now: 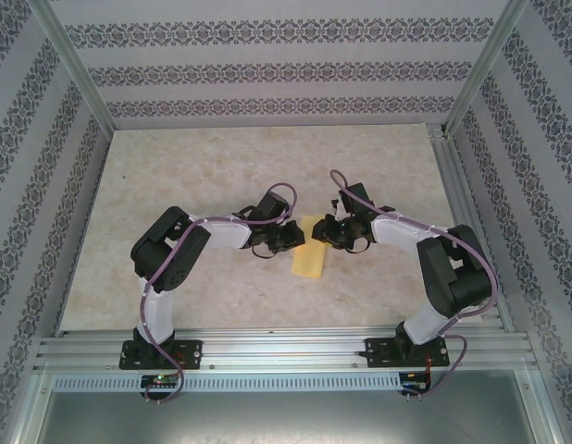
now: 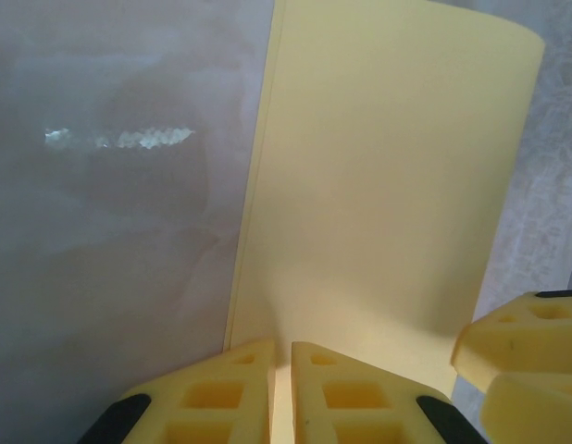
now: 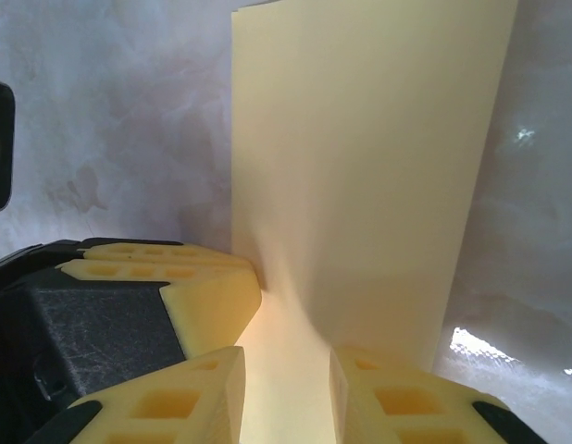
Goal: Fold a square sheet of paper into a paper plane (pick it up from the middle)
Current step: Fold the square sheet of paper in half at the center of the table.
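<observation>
arms (image 1: 161, 310): black-and-white | cables (image 1: 288, 191): purple | tool fingers (image 2: 221, 398): yellow, hollow-celled

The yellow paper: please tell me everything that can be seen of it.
The sheet of paper is thin, matte, pale yellow and smooth. It looks folded in half into a long rectangle, and two layers show along one long edge. It sits in the middle of the table, between the two arms. The left fingers are shut on it around the middle of its length. The right fingers straddle the same middle stretch, apart.
</observation>
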{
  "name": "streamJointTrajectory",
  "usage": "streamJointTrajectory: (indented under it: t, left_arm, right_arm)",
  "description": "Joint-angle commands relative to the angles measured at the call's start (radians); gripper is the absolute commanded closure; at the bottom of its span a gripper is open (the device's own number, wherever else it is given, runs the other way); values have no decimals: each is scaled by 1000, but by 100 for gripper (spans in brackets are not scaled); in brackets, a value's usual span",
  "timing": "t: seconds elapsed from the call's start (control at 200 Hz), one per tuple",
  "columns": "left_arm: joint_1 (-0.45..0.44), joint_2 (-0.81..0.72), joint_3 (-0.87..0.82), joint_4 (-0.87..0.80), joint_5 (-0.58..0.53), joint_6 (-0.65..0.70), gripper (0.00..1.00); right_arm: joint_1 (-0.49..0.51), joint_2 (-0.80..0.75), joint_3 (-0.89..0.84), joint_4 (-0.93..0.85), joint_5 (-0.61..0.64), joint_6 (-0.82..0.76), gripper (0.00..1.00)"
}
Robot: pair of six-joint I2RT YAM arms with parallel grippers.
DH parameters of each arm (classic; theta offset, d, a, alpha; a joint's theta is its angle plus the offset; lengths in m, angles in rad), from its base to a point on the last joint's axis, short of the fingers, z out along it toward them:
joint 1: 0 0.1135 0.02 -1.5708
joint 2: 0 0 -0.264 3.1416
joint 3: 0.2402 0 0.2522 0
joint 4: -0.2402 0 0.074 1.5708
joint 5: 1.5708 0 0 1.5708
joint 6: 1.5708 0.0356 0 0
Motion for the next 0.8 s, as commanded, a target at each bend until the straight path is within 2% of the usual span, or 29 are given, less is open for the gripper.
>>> streamJointTrajectory:
  t: [0.0,0.47,0.794]
  left_arm:
    - [-18,26,15,-47,-15,30,84]
    - [-21,39,17,-48,-12,32,84]
    - [-22,34,17,-57,-13,33,85]
  right_arm:
    - [-2,18,-17,18,7,-14,68]
    - [-3,64,-49,-15,85,-38,66]
    - [-3,-89,-98,48,-33,1,64]
